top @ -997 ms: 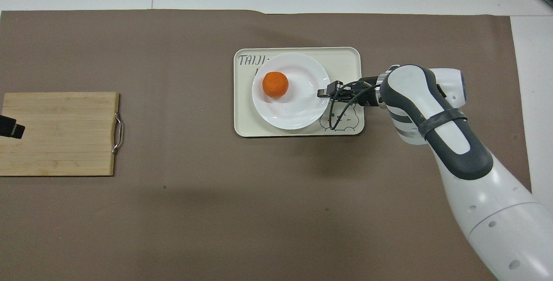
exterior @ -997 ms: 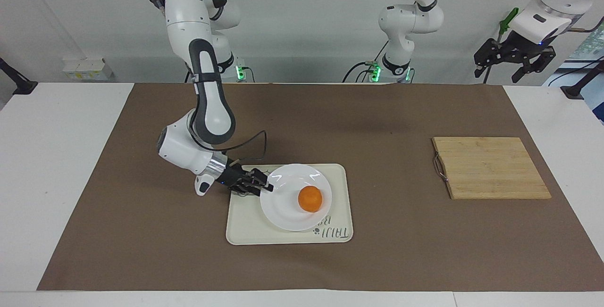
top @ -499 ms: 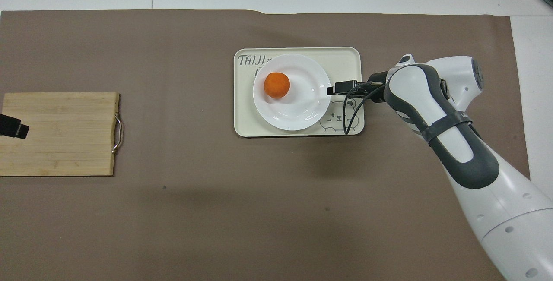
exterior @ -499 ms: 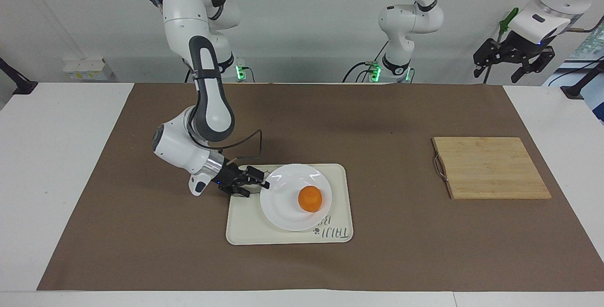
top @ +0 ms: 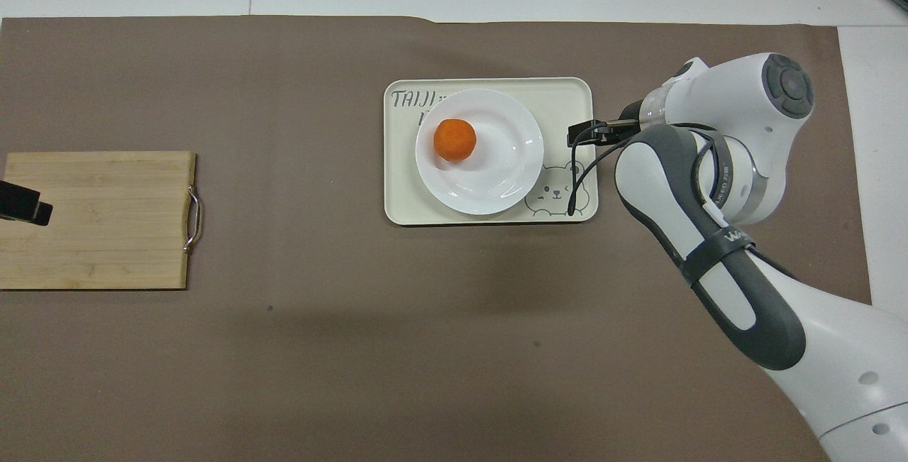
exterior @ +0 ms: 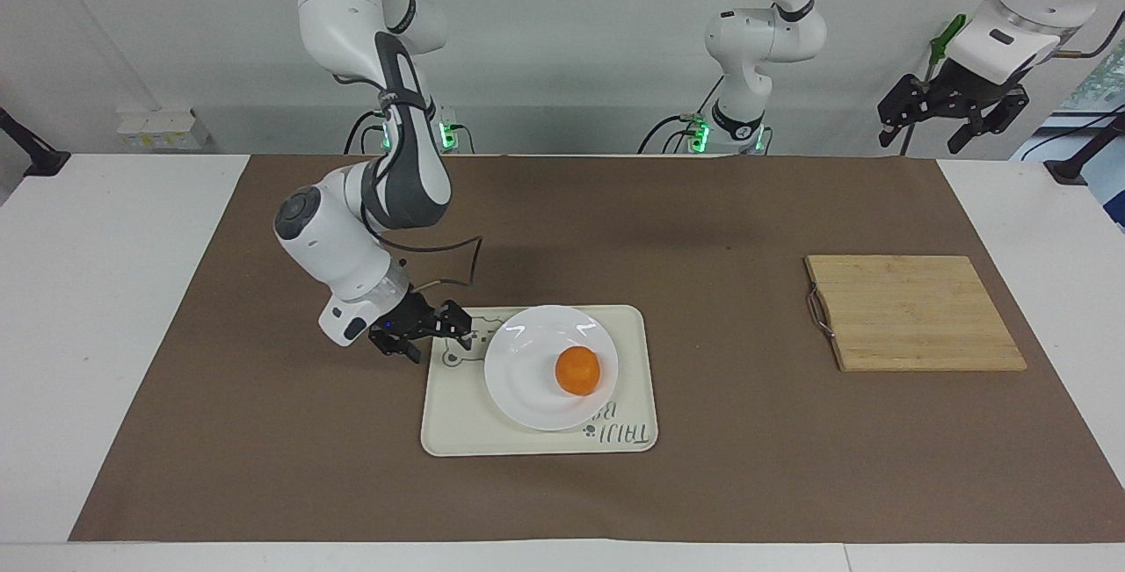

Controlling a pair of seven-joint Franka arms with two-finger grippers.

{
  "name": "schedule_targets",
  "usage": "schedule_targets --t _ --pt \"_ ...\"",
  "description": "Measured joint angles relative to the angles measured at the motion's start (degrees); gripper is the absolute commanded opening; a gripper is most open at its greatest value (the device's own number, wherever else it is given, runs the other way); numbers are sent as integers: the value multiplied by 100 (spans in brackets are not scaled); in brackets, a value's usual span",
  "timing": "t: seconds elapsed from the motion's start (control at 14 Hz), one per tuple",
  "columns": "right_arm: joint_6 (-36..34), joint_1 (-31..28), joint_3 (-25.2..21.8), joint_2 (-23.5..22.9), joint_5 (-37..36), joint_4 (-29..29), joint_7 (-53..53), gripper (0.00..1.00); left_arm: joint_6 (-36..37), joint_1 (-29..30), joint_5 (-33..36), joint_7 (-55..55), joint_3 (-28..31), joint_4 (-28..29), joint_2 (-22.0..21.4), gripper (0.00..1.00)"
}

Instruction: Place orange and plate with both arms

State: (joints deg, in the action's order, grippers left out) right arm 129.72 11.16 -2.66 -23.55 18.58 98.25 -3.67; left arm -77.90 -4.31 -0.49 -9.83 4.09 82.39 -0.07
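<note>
R gripper (exterior: pixel 439 332) let go of plate (exterior: pixel 527 379) rim, fingers apart, backing off tray (exterior: pixel 626 352); orange (exterior: pixel 577 371) on plate, placement prob done. L gripper (exterior: pixel 954 111) waits over counter (exterior: pixel 703 229) edge, open and empty.

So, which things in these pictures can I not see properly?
- Tray lettering: partly covered by the plate in both views.
- Left gripper: the overhead view's edge cuts it off, only a tip shows over the board.
- Right gripper: in the overhead view its own arm hides part of it.
- Plate under the orange: hidden.
</note>
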Motion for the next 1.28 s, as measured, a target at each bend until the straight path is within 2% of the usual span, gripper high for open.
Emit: schedule_targets --t 0.21,0.36,0.71,1.28 --pt "-348 -11 -20 220 -798 -6 707 100 0 -1 0 1 -7 70 -61 100" --pt "-722 -36 -35 473 -1069 -13 1002 100 0 -1 -1 1 -7 86 -87 100" --pt "-1749 -285 -112 1117 -1367 -24 1031 100 -113 -1 -149 36 -6 93 -88 100" --pt "-3533 -800 -115 2254 -1455 -38 843 100 -118 -1 -156 32 -5 105 -88 100"
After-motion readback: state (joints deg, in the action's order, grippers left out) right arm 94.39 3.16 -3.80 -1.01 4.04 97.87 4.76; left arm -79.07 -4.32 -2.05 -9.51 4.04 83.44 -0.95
